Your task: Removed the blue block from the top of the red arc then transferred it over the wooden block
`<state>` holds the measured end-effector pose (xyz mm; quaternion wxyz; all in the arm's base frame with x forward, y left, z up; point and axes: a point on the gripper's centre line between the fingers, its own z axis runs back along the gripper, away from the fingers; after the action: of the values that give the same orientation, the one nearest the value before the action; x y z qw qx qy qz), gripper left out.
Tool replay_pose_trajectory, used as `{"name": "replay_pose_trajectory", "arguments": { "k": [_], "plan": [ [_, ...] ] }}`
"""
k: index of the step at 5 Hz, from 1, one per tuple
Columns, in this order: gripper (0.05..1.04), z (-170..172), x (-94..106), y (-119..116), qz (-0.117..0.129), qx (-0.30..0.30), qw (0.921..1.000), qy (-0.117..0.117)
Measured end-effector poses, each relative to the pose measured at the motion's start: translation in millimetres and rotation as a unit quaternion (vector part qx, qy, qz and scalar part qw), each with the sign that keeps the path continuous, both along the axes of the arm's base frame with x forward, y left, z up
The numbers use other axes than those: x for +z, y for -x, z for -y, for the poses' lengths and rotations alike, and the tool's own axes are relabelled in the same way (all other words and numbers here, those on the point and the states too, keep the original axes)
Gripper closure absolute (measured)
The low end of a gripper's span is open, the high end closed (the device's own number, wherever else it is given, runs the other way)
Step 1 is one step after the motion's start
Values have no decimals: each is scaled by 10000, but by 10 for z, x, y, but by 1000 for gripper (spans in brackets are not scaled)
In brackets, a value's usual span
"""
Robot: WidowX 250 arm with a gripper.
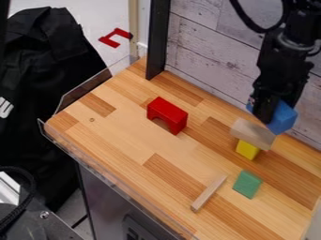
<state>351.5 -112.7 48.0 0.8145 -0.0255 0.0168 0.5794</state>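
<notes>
pinching the blue block [283, 118] near the wooden block [252, 133], the gripper [271, 112] has its fingers closed on what looks light, hard and maybe slippery, best held by its flat middle sides.

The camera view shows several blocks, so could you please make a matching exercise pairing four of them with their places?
Column one:
1. Red arc
2. Yellow block
3. Green block
4. Blue block

Column two:
A. Under the wooden block
B. In the gripper
C. Beside the thin wooden strip
D. Left of the other blocks

Pairs: 1-D, 2-A, 3-C, 4-B
</notes>
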Motion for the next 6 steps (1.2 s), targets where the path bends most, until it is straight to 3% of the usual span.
{"name": "replay_pose_trajectory", "arguments": {
  "k": [1,3,5,6],
  "plan": [
    [507,14,-28,-28,74,363,9990,255],
    [507,-71,-65,-71,95,1007,9937,486],
    [507,-167,-90,-89,105,1305,9905,419],
    [507,-214,-186,-45,-87,1408,9897,247]
  ]
}}
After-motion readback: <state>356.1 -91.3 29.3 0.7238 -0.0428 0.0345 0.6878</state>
